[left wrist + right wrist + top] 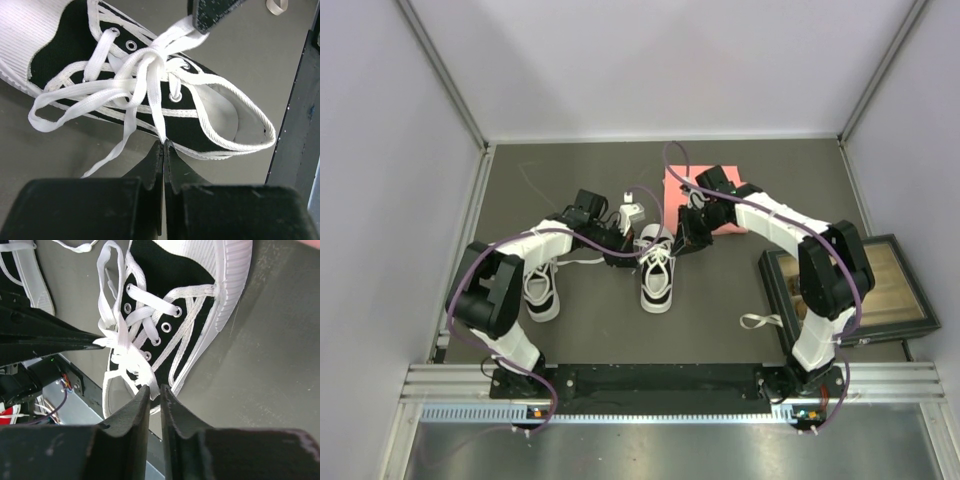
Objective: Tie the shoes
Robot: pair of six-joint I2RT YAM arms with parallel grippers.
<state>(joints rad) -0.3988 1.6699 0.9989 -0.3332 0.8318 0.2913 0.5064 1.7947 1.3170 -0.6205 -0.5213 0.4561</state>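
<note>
Left claw point(164, 146): was pressed together, pinching the white lace point(159, 107) of the black-and-white canvas sneaker point(657, 282).
Right claw point(154, 389): stood slightly spread, just beside that lace.

No lettering, brand, number or sign is legible anywhere in view, neither on the shoes point(657, 277) nor on the bench point(720, 320).
</note>
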